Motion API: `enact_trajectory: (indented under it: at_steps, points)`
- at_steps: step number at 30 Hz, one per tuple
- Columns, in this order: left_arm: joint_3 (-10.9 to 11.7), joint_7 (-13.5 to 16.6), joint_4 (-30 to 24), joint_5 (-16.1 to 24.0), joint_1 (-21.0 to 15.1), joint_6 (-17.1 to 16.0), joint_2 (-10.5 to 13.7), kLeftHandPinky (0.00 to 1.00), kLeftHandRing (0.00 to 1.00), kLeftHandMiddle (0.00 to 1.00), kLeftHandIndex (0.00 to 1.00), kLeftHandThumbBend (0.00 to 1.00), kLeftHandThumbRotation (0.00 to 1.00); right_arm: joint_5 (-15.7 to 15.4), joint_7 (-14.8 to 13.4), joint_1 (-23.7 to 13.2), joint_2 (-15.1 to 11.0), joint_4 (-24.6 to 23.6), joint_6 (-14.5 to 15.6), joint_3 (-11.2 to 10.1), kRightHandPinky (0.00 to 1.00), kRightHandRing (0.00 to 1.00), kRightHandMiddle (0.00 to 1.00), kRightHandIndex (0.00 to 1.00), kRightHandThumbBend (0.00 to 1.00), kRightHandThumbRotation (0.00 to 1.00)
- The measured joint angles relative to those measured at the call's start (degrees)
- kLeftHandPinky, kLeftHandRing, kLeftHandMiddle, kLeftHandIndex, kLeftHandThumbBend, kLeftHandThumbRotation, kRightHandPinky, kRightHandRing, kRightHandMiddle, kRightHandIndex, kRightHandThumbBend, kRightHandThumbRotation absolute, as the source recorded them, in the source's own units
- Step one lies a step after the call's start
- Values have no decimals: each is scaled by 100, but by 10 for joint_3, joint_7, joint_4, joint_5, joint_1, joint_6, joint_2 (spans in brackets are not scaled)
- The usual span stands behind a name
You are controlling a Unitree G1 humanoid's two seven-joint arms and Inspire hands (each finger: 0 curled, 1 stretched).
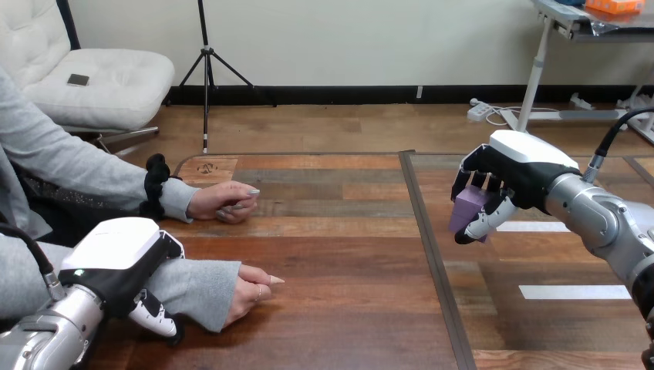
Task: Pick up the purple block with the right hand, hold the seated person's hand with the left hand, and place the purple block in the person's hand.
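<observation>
- Your right hand (503, 181) is curled round the purple block (467, 206), which is pinched between its fingers above and its thumb below. That looks like a carry grip, with the block's lower face left free for a set-down.
- The block sits at the right side of the wooden table (347, 270), well apart from the person; the transfer is not yet made.
- Your left hand (119, 266) lies over the grey sleeve at the wrist of the person's nearer hand (248, 289), most likely to steady it. You cannot tell whether it grips the wrist or only rests there.
- That nearer hand lies on the table, loosely curled and not visibly palm up, so I judge it needs to open or turn before the block arrives.
- The person's farther hand (230, 203) rests on the table, closed and clear of the action.
- There is nothing to read: the block and the hand shells show no legible writing, and the white tape strips (574, 291) near your right arm are blank.
</observation>
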Motion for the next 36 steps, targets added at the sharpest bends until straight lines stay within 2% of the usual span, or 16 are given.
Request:
enact_trajectory:
  at_steps: [12, 23, 36]
  points:
    - [1, 13, 15, -21, 0, -5, -8, 30, 36, 39, 37, 82, 0, 0, 0, 0, 0, 0, 0, 0, 41, 46, 49, 46, 73, 0]
    - [1, 28, 19, -22, 0, -4, -15, 28, 34, 37, 35, 82, 0, 1, 0, 0, 0, 0, 0, 0, 40, 45, 49, 46, 73, 0]
    - [6, 30, 13, -34, 6, -3, -18, 30, 35, 37, 36, 80, 0, 2, 0, 0, 0, 0, 0, 0, 39, 45, 49, 47, 73, 0]
